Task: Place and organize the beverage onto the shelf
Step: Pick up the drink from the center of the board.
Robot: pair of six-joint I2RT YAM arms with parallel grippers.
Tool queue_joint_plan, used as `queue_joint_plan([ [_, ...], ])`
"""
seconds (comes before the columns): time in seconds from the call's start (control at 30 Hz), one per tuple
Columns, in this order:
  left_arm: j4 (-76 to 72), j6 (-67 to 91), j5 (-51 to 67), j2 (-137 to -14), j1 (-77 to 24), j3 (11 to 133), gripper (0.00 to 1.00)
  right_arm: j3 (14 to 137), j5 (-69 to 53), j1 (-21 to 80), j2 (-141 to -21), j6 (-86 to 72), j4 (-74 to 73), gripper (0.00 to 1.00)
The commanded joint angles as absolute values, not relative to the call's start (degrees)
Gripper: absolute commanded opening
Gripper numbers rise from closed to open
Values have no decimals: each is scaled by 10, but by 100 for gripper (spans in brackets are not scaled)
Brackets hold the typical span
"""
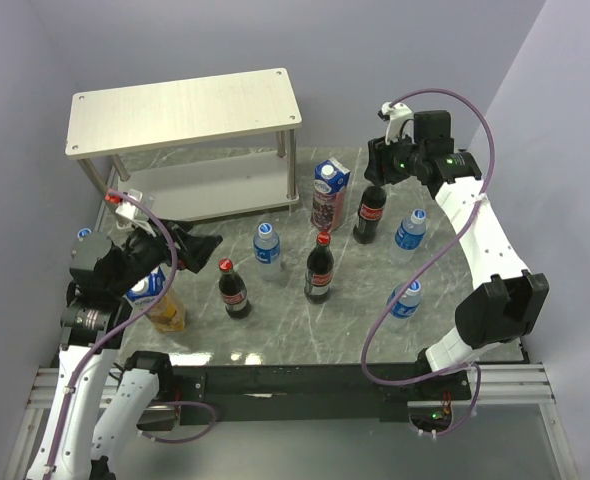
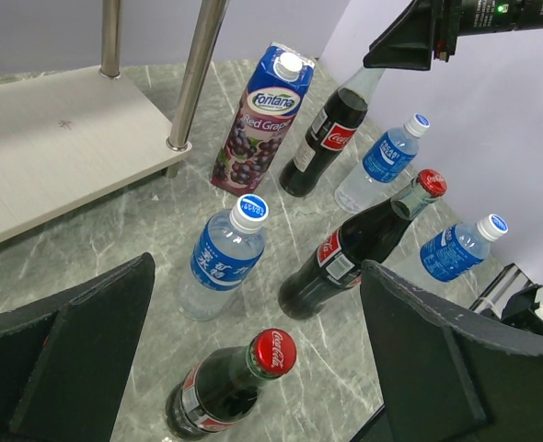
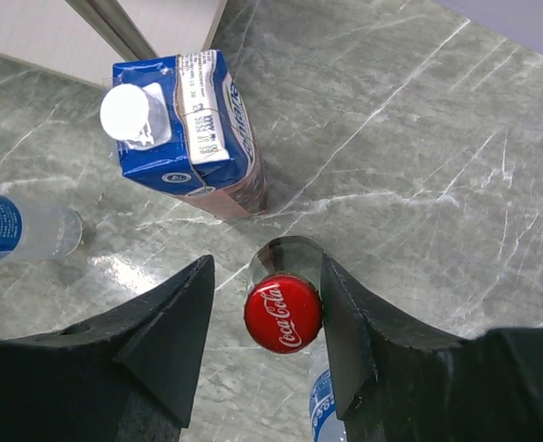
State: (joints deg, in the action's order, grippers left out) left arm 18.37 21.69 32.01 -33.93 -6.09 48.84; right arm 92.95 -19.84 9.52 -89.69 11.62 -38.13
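My right pincer [image 3: 267, 276] slants down to an upright cola bottle [image 3: 283, 313]; its long axis runs at a tilt from the wrist, and the red cap sits between the two fingers; the finger on one side touches the cap while a sliver of gap shows on the other, so I read the jaws as partly spread astride it, not pinching yet.

The shelf [image 1: 185, 110] lies off to the pincer's left across the worktop [image 1: 432, 313]; I see no drink on either of its boards. That is the relation the lift turns on: the bottle must go up, then sideways toward the shelf's near end.

Just beside the bottle on that same side stands the Fontana red grape carton [image 3: 184, 120], squarely between pincer and shelf legs; I judge it the thing most likely to be clipped. A small water bottle [image 1: 410, 230] stands close on the pincer's other side.

My left pincer [image 1: 197, 250] is spread wide, holding nothing, hovering high; ahead of it stand another water bottle [image 2: 224, 258] and two more cola bottles [image 2: 354, 249], and a yellow carton [image 1: 163, 305] sits under its arm. It is nearer the shelf, but the right arm is the one on this bottle.
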Motion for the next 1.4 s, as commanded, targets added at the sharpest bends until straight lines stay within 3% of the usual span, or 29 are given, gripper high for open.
queue_joint_plan([
  [0.0,173,207,317,-333,-62,493,100,935,-197,104,-908,113,-368,56],
  [0.37,176,208,318,-329,-62,493,99,935,-185,105,-911,113,-367,50],
  [0.57,174,212,323,-330,-62,494,99,940,-185,104,-912,112,-374,25],
  [0.6,172,214,325,-331,-62,496,100,940,-185,104,-911,111,-374,15],
  [0.7,164,221,334,-337,-62,502,99,930,-179,103,-888,104,-353,0],
  [1.1,91,271,368,-414,-81,557,99,1069,-149,109,-861,84,-417,0],
  [1.37,96,239,304,-493,-185,632,100,1087,-139,116,-859,78,-425,0],
])
